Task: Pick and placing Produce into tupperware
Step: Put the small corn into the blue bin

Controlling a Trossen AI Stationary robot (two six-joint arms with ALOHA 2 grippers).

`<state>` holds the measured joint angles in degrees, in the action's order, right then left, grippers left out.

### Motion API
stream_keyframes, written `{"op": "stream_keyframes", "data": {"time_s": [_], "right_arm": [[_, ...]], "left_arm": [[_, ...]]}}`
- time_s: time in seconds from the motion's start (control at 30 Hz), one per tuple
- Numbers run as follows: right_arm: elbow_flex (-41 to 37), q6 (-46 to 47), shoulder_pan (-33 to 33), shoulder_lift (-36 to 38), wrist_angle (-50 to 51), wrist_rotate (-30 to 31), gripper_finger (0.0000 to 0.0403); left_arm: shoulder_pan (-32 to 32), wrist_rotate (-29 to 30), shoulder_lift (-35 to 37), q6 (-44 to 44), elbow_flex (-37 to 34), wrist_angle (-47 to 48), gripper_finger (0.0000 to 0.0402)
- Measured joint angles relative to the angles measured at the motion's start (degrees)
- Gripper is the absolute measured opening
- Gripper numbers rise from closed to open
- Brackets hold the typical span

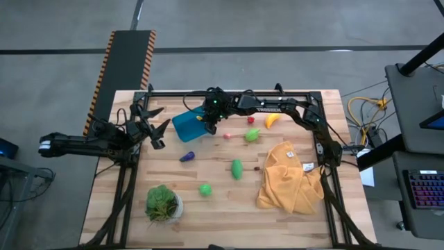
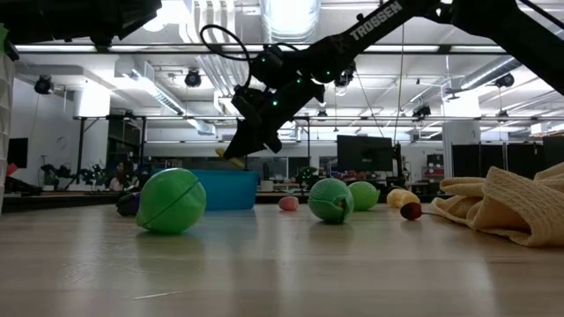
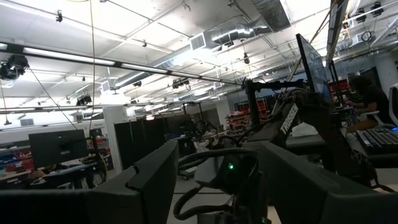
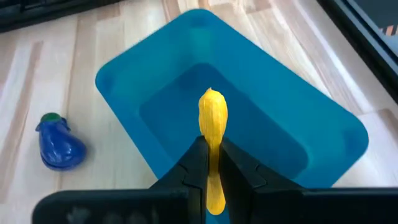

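The teal-blue tupperware point(image 1: 187, 126) point(image 4: 261, 93) stands at the table's far left-centre. My right gripper point(image 1: 208, 125) point(image 4: 212, 146) hangs over it, shut on a long yellow produce piece point(image 4: 212, 115). A purple eggplant point(image 1: 186, 157) point(image 4: 59, 142) lies just on the near side of the tub. Green pieces point(image 1: 252, 135) point(image 1: 236, 169) point(image 1: 205, 189), tiny red pieces point(image 1: 250, 119) point(image 1: 226, 135) and a yellow banana point(image 1: 272, 120) lie on the wood. My left gripper point(image 1: 158, 128) point(image 3: 217, 186) waits open at the table's left edge, raised. My right gripper pinches the yellow piece between its two fingers at its near half point(image 4: 214, 163). The fingers slant down from the table's right side, and the piece lies along them. Its rounded far end point(image 4: 212, 99) sticks out past the fingertips, clear above the tub's inside.
A leafy plant in a white pot point(image 1: 163, 203) stands near the front left. A mustard-yellow cloth point(image 1: 288, 180) point(image 2: 511, 207) lies crumpled at the right. A dark frame rail point(image 1: 236, 92) runs along the far edge. Bare wood point(image 1: 222, 215) lies in the front middle.
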<state>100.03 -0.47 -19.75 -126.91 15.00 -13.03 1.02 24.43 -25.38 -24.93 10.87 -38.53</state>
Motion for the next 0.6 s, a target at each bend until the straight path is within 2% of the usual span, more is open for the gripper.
{"op": "stream_keyframes", "data": {"time_s": [0.6], "right_arm": [[0.0, -1.0, -0.3, -1.9, 1.5, 0.0, 0.0027]], "left_arm": [[0.0, 0.1, 0.0, 0.0, 0.0, 0.0, 0.0209]]}}
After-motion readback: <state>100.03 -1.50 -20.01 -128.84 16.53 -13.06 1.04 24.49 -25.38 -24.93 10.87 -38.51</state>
